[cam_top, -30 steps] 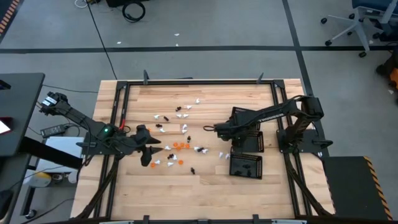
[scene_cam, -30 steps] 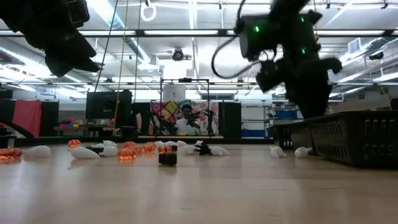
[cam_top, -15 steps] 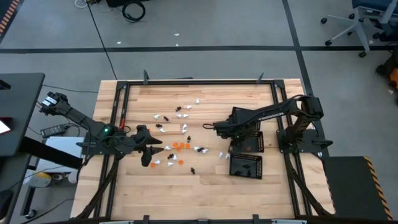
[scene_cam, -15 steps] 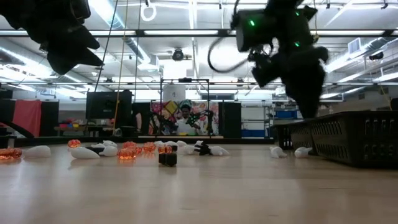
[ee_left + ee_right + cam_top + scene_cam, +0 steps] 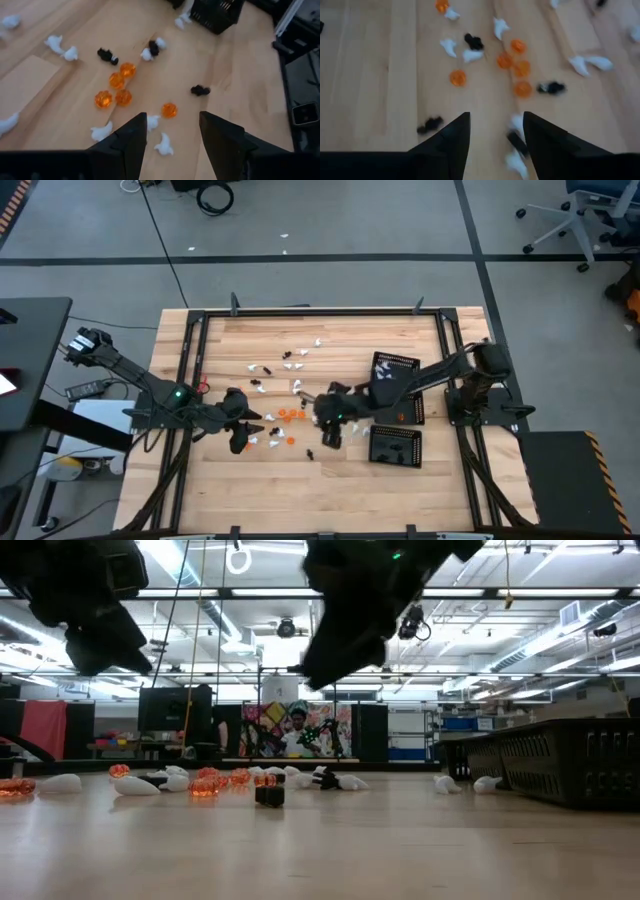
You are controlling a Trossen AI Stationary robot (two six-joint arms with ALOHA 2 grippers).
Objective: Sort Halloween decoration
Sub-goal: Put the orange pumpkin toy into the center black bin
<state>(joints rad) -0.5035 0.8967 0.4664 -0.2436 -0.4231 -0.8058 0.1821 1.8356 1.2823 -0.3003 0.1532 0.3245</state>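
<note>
Right gripper swinging away from trays, now hovering over trinkets mid-table, fingers spread, empty. Left gripper waiting beside orange cluster, fingers spread too. Best picking one isolated piece, descending straight, avoiding scattering neighbours.

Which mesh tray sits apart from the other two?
The tray nearest the table's front edge; it stands alone, tilted, while the other two trays sit touching in a line behind it.
</note>
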